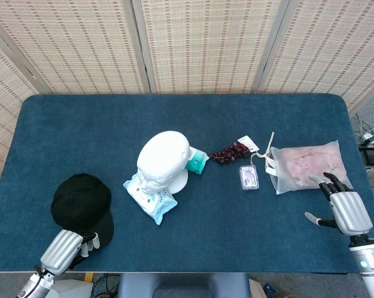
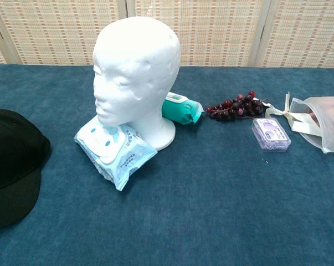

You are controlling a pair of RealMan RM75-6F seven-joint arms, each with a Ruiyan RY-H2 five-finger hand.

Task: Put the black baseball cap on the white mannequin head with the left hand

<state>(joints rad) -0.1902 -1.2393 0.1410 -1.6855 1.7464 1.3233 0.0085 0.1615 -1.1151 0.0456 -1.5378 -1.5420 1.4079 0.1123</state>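
The black baseball cap lies flat at the front left of the table, its brim toward the front edge; the chest view shows the cap at the left border. The white mannequin head stands upright mid-table, right of the cap, and the same mannequin head faces left in the chest view. My left hand sits at the table's front edge just before the brim, fingers curled in, nothing visibly in them. Far right, my right hand has its fingers apart beside a plastic bag. Neither hand appears in the chest view.
A light blue wipes pack lies against the mannequin's base, and a teal pack sits behind it. Dark grapes, a small purple case and a translucent bag lie to the right. A blue cloth covers the table.
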